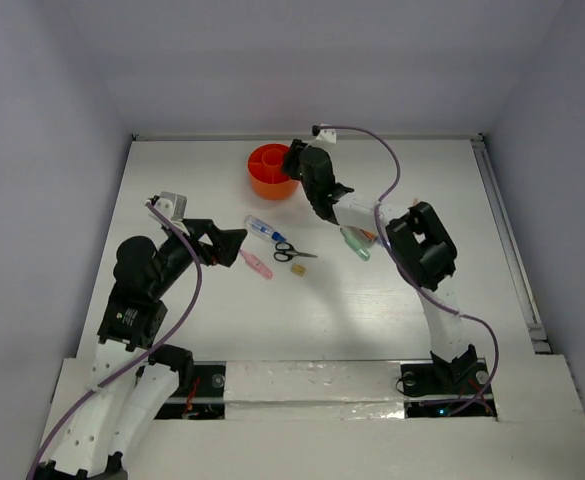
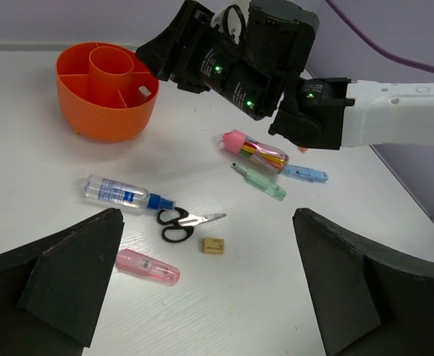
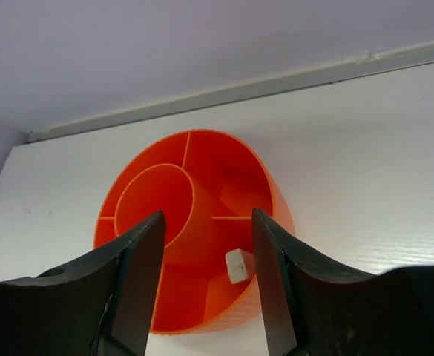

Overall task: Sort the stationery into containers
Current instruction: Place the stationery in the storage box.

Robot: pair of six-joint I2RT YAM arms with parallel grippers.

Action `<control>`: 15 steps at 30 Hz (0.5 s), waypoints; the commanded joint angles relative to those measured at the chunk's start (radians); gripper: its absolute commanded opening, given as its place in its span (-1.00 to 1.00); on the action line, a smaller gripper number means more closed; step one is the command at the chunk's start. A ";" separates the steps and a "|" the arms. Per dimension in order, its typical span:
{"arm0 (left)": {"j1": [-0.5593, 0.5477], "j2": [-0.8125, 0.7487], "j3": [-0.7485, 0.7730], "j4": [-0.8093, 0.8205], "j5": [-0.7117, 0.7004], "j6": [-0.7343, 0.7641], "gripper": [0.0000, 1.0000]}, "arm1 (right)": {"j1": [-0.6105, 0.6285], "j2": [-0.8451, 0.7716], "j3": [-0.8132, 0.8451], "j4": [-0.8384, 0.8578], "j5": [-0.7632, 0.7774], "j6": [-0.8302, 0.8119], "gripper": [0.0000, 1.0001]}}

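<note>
Hovering over the orange tub (image 3: 202, 135), the right gripper (image 3: 207, 219) has its fingers parted and holds nothing; a small white block (image 3: 238, 265) lies in an outer compartment below; the left gripper (image 1: 234, 240) gapes wide and empty above the table (image 1: 392, 300); the blue-and-white tube (image 1: 265, 229) lies flat on a diagonal, blue cap toward the scissors (image 1: 294, 252), whose blades point right.

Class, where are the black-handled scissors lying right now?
In the top view the scissors lie near the middle of the table, handles beside the blue end of the clear tube, with a small tan block just on their near side.
</note>
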 commanded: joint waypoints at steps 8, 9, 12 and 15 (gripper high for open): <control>0.019 -0.013 0.019 0.035 0.024 0.001 0.98 | 0.003 -0.395 -0.278 -0.129 -0.430 -0.212 -0.39; 0.019 -0.013 0.019 0.039 0.027 0.001 0.98 | 0.003 -0.415 -0.313 -0.191 -0.495 -0.239 -0.39; 0.028 -0.015 0.019 0.042 0.035 -0.001 0.98 | 0.003 -0.466 -0.355 -0.415 -0.705 -0.337 -0.34; 0.039 -0.019 0.019 0.044 0.038 -0.001 0.98 | 0.034 -0.496 -0.422 -0.555 -0.776 -0.441 -0.20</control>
